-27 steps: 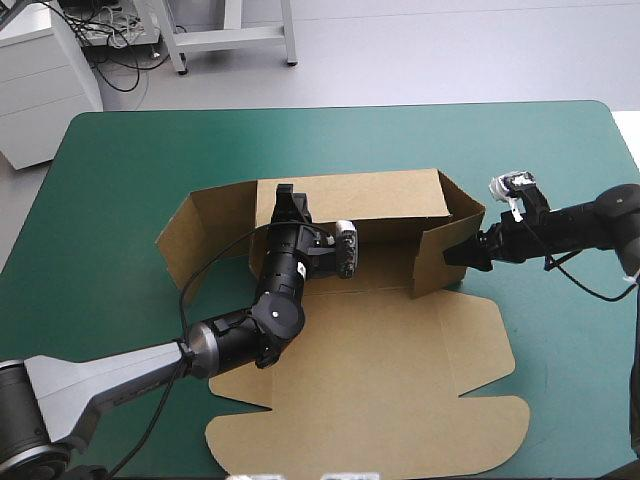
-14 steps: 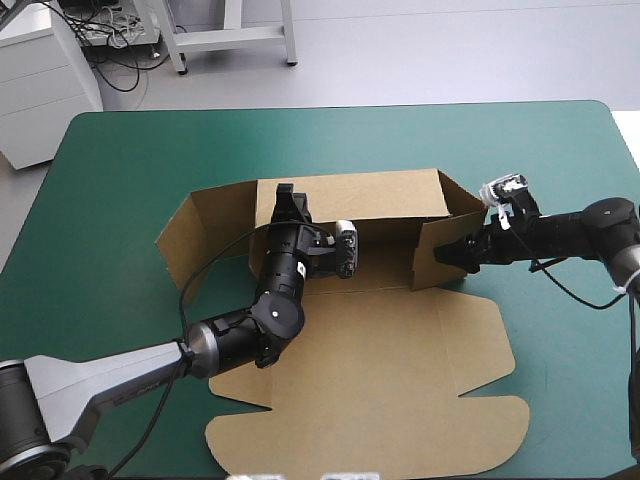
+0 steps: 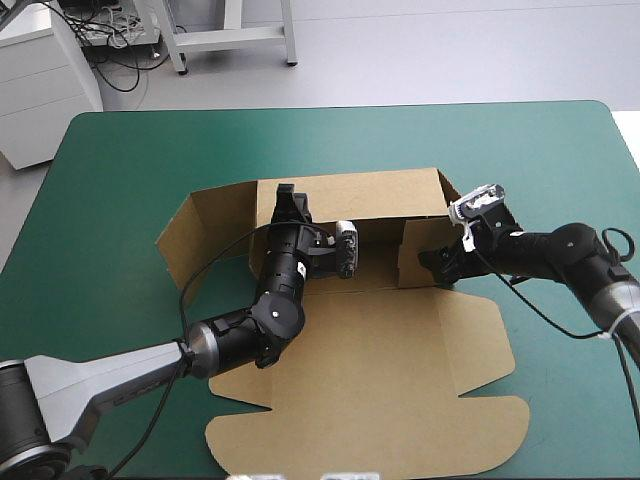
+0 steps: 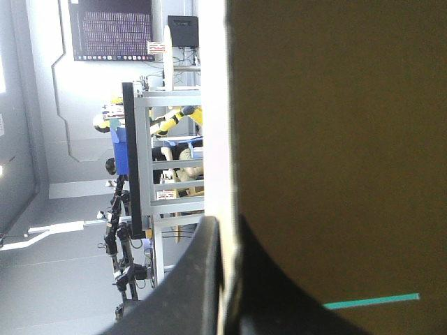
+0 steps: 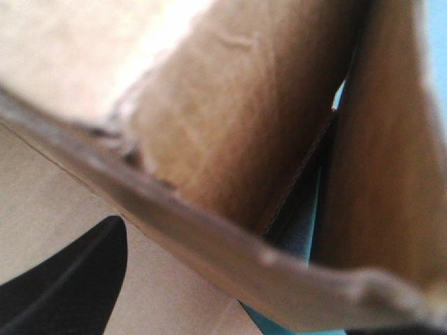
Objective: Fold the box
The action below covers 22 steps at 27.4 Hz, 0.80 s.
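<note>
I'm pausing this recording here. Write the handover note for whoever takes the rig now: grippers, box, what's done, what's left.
Left gripper: shut on the box, clamping the top edge of the raised back wall.
Right gripper: against the right side flap; grip not visible.
Box: mid-table on the teal-green cover; back wall upright, right side flap swung inward, left side flap angled outward, front panels flat.
Done: back wall raised.
Left: bring in both flaps, raise and tuck the remaining walls.

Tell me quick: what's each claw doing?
Left claw: closed on the box.
Right claw: at the box's side flap; cannot be told.
</note>
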Each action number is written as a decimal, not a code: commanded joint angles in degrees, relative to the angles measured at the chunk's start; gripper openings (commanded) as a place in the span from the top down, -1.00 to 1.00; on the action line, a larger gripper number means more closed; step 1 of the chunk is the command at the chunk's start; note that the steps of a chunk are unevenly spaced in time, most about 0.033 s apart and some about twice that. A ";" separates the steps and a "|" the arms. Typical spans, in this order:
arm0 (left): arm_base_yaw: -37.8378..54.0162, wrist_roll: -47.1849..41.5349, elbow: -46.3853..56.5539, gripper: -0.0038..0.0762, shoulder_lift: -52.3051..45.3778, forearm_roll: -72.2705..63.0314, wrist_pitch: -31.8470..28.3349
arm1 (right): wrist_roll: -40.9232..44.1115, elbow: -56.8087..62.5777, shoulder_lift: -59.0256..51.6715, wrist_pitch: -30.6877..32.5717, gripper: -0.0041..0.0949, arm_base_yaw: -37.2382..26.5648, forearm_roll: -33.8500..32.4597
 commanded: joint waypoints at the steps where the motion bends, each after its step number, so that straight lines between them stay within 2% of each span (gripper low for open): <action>1: -0.28 -0.08 -1.32 0.98 -1.90 3.32 0.40 | -0.06 1.88 -5.06 -8.34 -0.51 2.57 2.07; 5: -0.28 -0.18 -1.32 0.98 -1.90 3.32 0.40 | -0.06 2.86 -5.84 -11.36 -0.47 4.70 2.21; 16: -0.28 -0.18 -1.32 0.98 -1.90 3.32 0.40 | -0.34 2.86 -5.84 -15.51 -0.03 6.81 4.96; 18: -0.28 -0.18 -1.32 0.98 -1.90 3.32 0.40 | -0.34 2.86 -5.84 -16.19 0.16 7.50 5.10; 19: -0.28 -0.18 -1.32 0.98 -1.90 3.32 0.40 | -0.34 2.86 -5.74 -18.13 0.43 8.66 5.65; 20: -0.28 -0.18 -1.32 0.98 -1.90 3.32 0.40 | -0.84 2.86 -5.74 -19.18 0.55 9.23 5.97; 21: -0.28 -0.18 -1.32 0.98 -1.90 3.32 0.40 | -2.88 2.86 -5.74 -20.87 0.83 10.84 7.34; 22: -0.28 -0.18 -1.32 0.98 -1.90 3.32 0.40 | -3.15 2.86 -5.74 -21.50 0.96 11.47 7.56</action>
